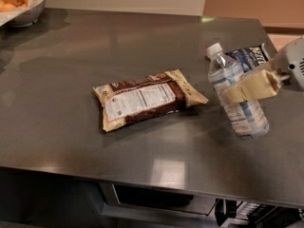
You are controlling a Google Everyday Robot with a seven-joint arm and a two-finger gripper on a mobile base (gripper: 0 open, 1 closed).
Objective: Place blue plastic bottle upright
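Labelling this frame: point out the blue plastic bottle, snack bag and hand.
blue plastic bottle [246, 117]: camera view, lower body.
snack bag [140, 101]: camera view, white label.
hand [236, 91]: camera view, finger across bottle's middle, right side.

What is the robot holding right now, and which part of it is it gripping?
The end effector, over the right side of the counter, holds the tilted water bottle around its middle, across the label.

No legible text on snack bag [147, 99] or blue plastic bottle [248, 118], which claw [235, 92] grips.
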